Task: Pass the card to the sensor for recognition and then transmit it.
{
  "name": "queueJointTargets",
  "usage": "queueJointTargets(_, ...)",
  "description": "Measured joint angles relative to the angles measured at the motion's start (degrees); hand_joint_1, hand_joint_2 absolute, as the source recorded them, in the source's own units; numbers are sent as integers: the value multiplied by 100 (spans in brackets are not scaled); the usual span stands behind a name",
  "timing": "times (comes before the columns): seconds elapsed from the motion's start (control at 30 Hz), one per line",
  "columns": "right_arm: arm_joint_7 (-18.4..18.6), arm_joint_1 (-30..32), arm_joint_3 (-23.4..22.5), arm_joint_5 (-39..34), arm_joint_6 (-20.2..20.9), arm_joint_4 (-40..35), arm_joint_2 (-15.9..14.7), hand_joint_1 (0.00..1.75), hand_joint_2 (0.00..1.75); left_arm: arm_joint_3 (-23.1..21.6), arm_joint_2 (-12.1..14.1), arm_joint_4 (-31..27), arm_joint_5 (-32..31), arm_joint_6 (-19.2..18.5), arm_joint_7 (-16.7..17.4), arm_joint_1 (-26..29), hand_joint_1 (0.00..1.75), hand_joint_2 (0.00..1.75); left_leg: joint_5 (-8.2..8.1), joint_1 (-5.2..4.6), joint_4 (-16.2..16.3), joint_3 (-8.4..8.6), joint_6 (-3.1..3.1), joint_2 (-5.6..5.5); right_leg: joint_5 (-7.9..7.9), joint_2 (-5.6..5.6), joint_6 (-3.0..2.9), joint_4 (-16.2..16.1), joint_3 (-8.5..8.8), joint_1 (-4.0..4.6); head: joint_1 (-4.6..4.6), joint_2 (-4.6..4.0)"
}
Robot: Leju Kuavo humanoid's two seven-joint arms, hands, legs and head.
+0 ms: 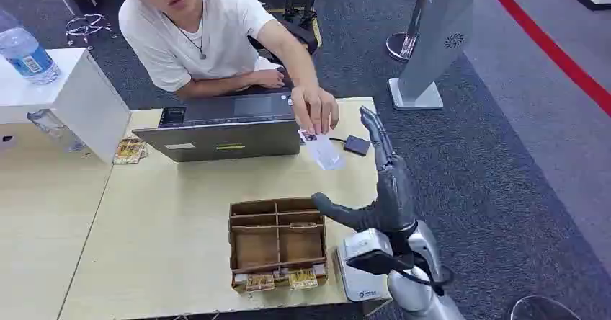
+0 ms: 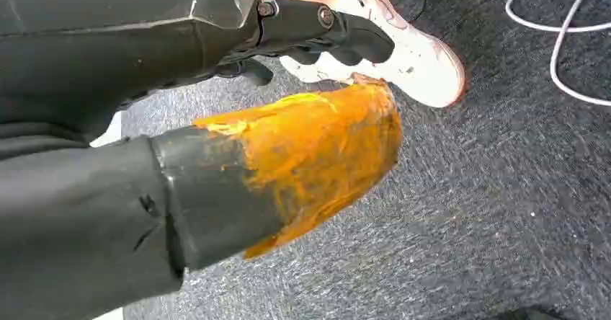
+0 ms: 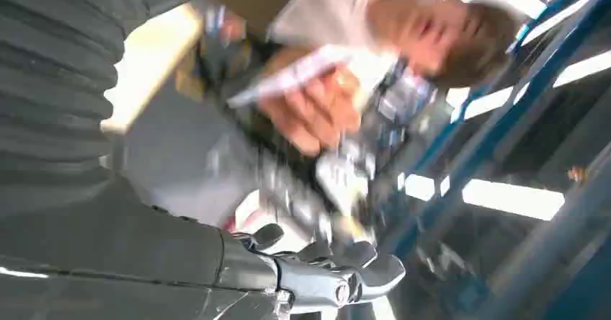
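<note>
The right hand (image 1: 382,179) is raised over the right end of the table (image 1: 166,262), fingers stretched up and apart, thumb jutting out to the left, and nothing is held in it. Just to its far left, the card (image 1: 322,149) is gripped by the person's hand (image 1: 315,109), tilted down toward the open palm but not touching it. In the right wrist view the same card (image 3: 295,78) is seen as a pale blurred strip pinched in the person's hand (image 3: 313,111). A small dark sensor (image 1: 357,145) with a cable is lying on the table between the card and the robot's fingertips, just beyond them. An open laptop (image 1: 227,129) is set at the far edge, left of the card, and the person in a white shirt (image 1: 205,28) is leaning over it. Nearer, at the table's near edge and just left of the right wrist, a wooden divided box (image 1: 277,244) is placed, with small packets along its near side. A few more packets (image 1: 130,149) are lying left of the laptop, and a water bottle (image 1: 25,53) is standing on a white surface at the far left. The left hand (image 2: 317,35) is seen from its wrist camera hanging over grey carpet, its dark fingers spread open and holding nothing.
</note>
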Motion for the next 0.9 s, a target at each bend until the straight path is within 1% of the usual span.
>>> queueJointTargets(0.03,134,-45,33,541,-254,15,2,0,175,0,-4,0,-32,-11,0,0,0,0,0,0,0,0,0,0,0,0,0,0,0,0,0,0)
queueJointTargets(0.07,235,-82,39,1086,-405,31,28,0,175,0,-7,0,-50,-35,0,-1,0,0,0,0,0,1,0,0,0,0,0,0,0,0,0,0)
queueJointTargets(0.1,288,-107,33,1554,-474,37,66,0,175,0,-9,0,-68,-57,0,-1,0,0,0,0,0,1,0,0,0,0,0,0,0,0,2,0)
queueJointTargets(0.13,308,-126,-6,2133,-502,37,137,0,175,0,-13,0,-74,-63,0,0,0,0,0,0,0,1,0,0,0,0,0,0,-1,0,0,0)
queueJointTargets(0.23,347,-171,-204,3493,-521,35,398,0,175,-2,-42,0,-125,-103,0,-1,0,0,0,0,0,1,0,0,0,0,0,0,-1,1,2,0)
queueJointTargets(0.27,442,-192,-286,3933,-523,31,478,0,175,-2,-59,2,-133,-109,-2,-1,0,0,0,0,0,1,0,-1,0,-1,0,0,-1,1,0,0)
queueJointTargets(0.3,560,-213,-330,4154,-523,24,514,0,175,-2,-68,7,-135,-111,-2,-1,0,0,0,2,0,0,0,-1,0,0,0,0,0,1,2,0)
queueJointTargets(0.33,835,-248,-363,4475,-523,22,538,0,175,-4,-74,24,-135,-114,-7,-1,0,0,0,1,0,0,0,0,0,0,0,0,-1,1,0,0)
queueJointTargets(0.37,1235,-310,-359,4825,-523,22,531,0,175,-4,-87,35,-135,-120,-13,-1,0,0,0,1,0,1,0,1,0,1,0,0,-1,0,0,0)
queueJointTargets(0.43,1597,-406,-343,4957,-523,22,457,0,175,-4,-101,37,-135,-127,-20,-2,0,0,0,0,1,1,0,0,0,0,0,0,0,-1,2,0)
queueJointTargets(0.5,1661,-482,-345,4964,-523,22,376,0,175,-4,-109,44,-135,-133,-24,0,0,0,0,-1,2,0,0,-1,1,0,1,-1,0,-1,2,0)
queueJointTargets(0.6,1648,-521,-348,4964,-526,20,306,0,175,-5,-118,46,-135,-164,-39,-2,0,0,0,-1,4,0,1,0,2,1,2,-1,0,-1,2,0)
queueJointTargets(0.9,1538,-540,-431,4964,-526,-7,254,0,175,-4,-140,46,-133,-177,-46,-1,0,0,0,0,3,0,1,0,1,1,2,-1,-4,1,0,0)
